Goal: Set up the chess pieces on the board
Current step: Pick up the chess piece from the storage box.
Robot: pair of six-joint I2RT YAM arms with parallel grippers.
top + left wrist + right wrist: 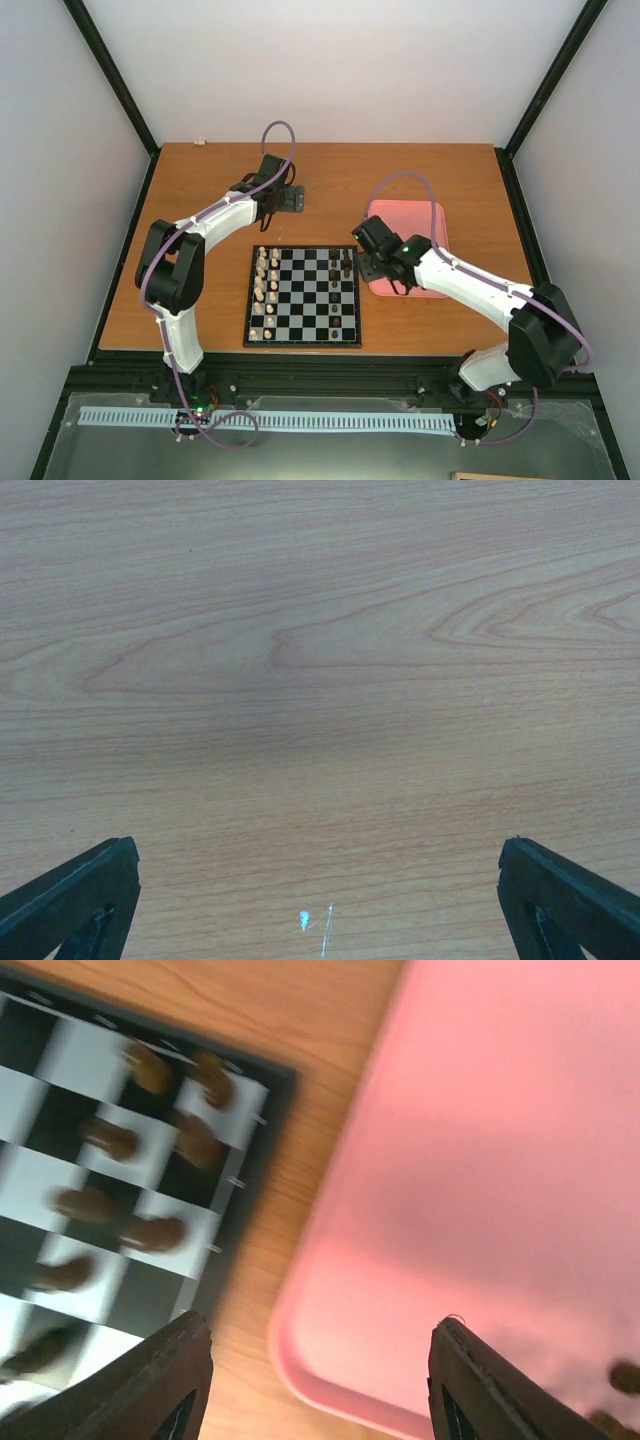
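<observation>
**Spread jaws between board and tray: crowded ranks at risk**

On the far left, the left arm (205, 225) hangs over bare wood. Its jaws are spread wide with nothing between them, well apart from everything in play. Next comes the board (302, 344) at mid-desk. Pale pieces (265, 285) fill its left columns, and the dark chess pieces (340, 265) stand along its right columns. Just right of the board's edge, the right arm (470, 285) holds its jaws spread and empty over the strip of wood beside the pink tray (410, 218). A couple of dark blobs (625, 1378) at the tray's near corner are likely pieces waiting there.

The pieces are far smaller than the jaws, so a slightly off-centre pinch in the tray could squirt one away or tip it flat. The tray's raised lip might also catch a fingertip. Carrying a piece back to the board, the wide fingers could topple pieces already standing close together. The wrist view is smeared, so fine alignment is hard to judge.

The desk (420, 170) is smooth wood grain, flat and slippery-looking. Plain pale walls and black frame posts enclose it.
</observation>
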